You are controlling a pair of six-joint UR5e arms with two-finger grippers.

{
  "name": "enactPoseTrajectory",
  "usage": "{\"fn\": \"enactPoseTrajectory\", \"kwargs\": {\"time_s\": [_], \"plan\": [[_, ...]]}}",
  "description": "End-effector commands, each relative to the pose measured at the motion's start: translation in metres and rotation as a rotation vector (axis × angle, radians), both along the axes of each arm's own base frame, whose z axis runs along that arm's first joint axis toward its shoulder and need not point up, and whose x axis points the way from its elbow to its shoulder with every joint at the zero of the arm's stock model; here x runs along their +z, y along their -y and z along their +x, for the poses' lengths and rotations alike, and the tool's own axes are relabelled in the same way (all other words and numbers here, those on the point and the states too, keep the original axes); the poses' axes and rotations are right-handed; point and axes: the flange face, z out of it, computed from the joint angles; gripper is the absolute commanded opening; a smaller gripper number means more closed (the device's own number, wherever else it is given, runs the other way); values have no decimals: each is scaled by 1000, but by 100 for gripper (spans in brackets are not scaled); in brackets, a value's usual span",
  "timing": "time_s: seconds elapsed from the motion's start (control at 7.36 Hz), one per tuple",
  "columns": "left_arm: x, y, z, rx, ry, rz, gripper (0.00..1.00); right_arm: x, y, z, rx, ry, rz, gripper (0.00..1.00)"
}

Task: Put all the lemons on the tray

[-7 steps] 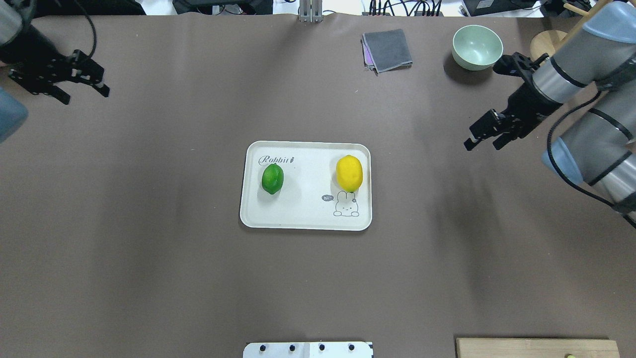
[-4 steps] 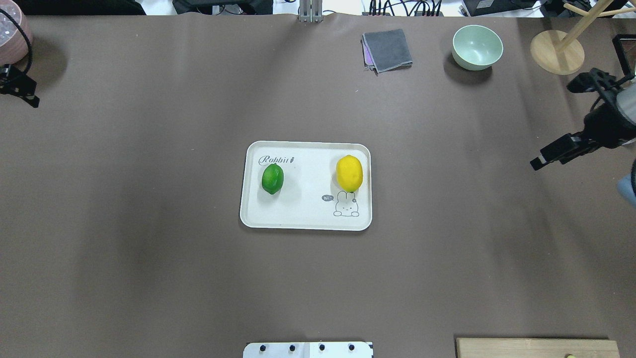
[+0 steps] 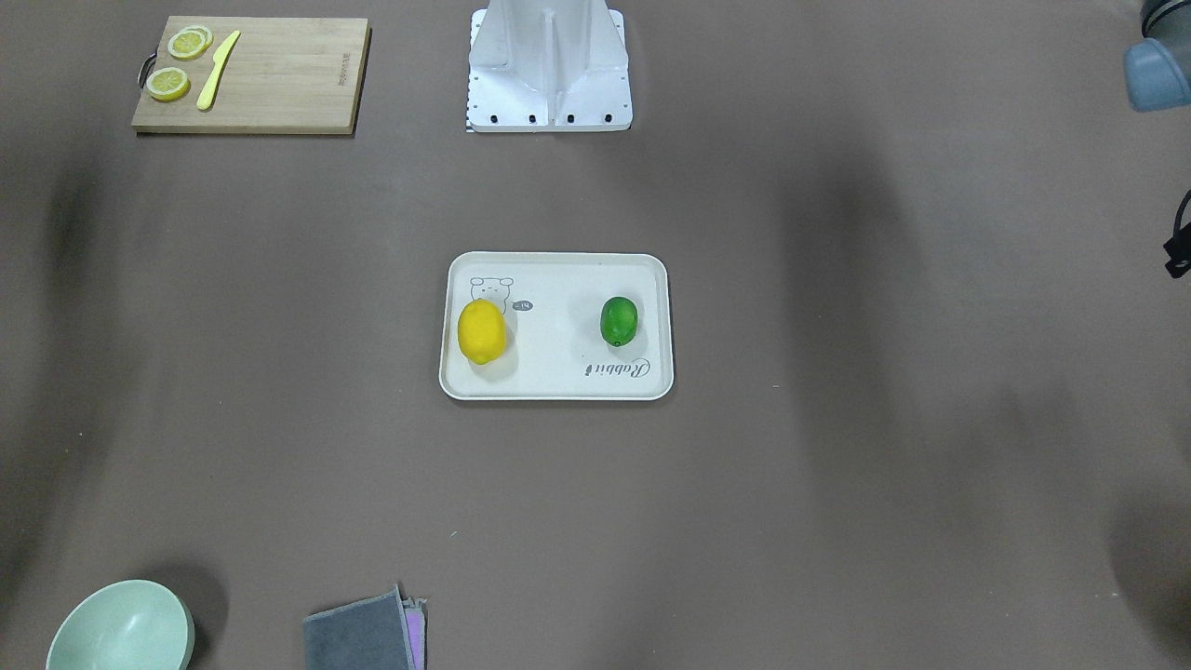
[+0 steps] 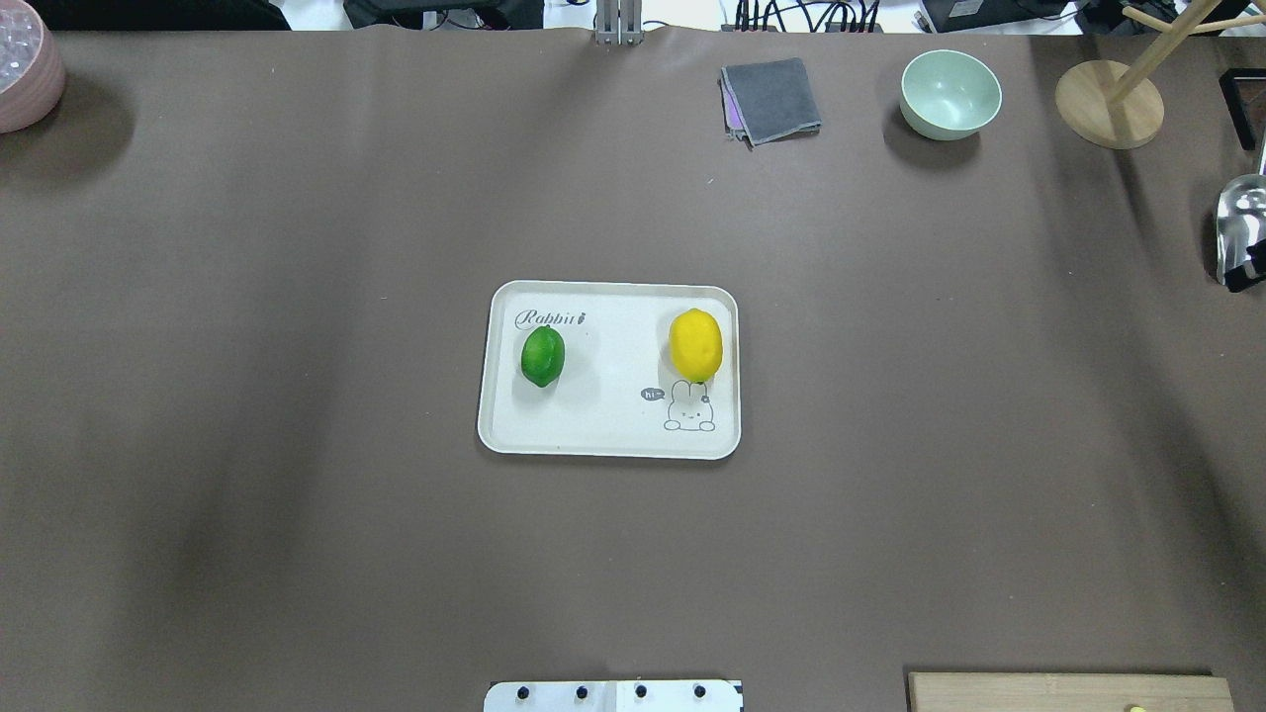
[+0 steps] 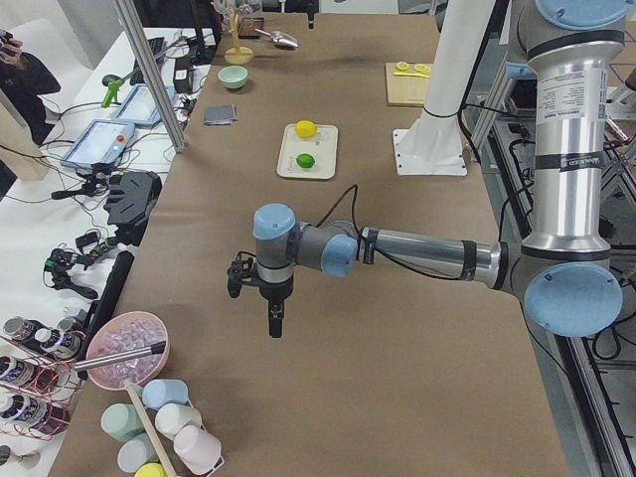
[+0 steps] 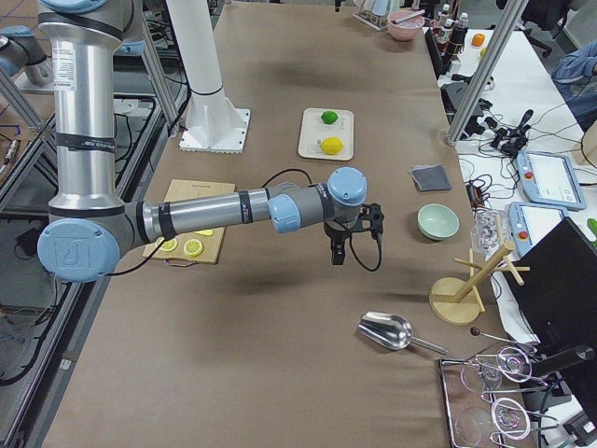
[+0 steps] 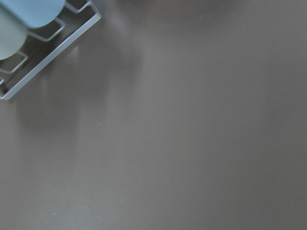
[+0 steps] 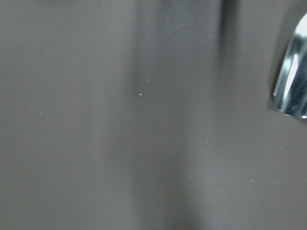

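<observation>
The cream-white tray (image 4: 613,420) lies at the table's middle. The green lemon (image 4: 543,356) rests on its left part and the yellow lemon (image 4: 695,343) on its right part, apart from each other. Both also show in the front view: the yellow lemon (image 3: 481,332), the green lemon (image 3: 619,320), and the tray (image 3: 556,389). My left gripper (image 5: 273,320) shows in the exterior left view and at the front view's right edge, hanging over bare table far from the tray. My right gripper (image 6: 338,252) shows in the exterior right view and at the overhead view's right edge, also far from the tray. I cannot tell whether either is open or shut.
A wooden cutting board (image 3: 279,84) with lemon slices (image 3: 168,83) and a yellow knife sits near the robot's base. A green bowl (image 4: 949,93), a grey cloth (image 4: 771,99), a wooden stand (image 4: 1108,104), a metal scoop (image 4: 1241,232) and a pink bowl (image 4: 25,64) line the table's edges.
Both arms have drawn outward in the overhead view, the left off the left edge, the right almost off the right edge. The lemons and the tray have not moved.
</observation>
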Motion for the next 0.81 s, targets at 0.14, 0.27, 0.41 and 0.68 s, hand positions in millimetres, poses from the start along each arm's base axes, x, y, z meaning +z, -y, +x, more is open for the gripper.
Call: {"fn": "enactPoseTrajectory", "kwargs": {"time_s": [0.14,0.27,0.41,0.68], "plan": [[32,-10,-39,31,-105,10,98,47,12,65,83,-47,-112,100],[19,-9,-36,31,-156,18,98,55,11,74,101,-55,-128,100],[9,-6,-38,24,-164,32,98,56,10,81,112,-84,-138,100],[-17,-12,-39,17,-185,24,98,56,11,82,115,-89,-143,100]]}}
